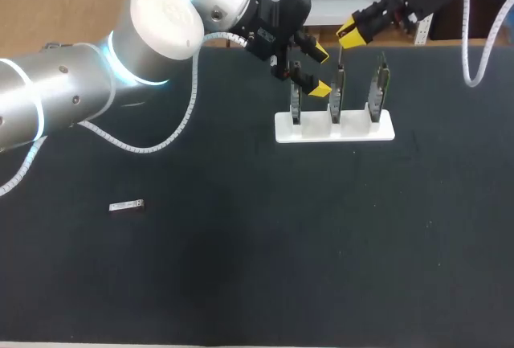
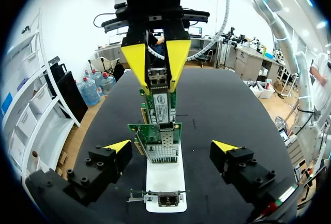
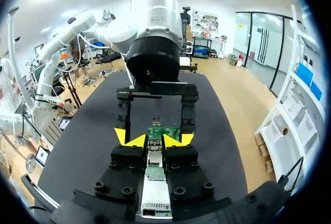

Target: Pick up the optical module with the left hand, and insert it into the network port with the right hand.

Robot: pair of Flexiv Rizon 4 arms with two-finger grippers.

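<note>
The optical module [image 3: 154, 157] is pinched in the narrow right gripper [image 3: 154, 141] atop a network card [image 2: 159, 107], upper middle of the head view; the left gripper [image 2: 170, 149] is spread wide nearby. Pushed askew, it could be jammed or the card tipped.

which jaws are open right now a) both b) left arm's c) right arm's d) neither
b: on the left gripper the jaws stand wide apart, one on either side of the white stand, while on the right gripper they pinch the optical module.
</note>
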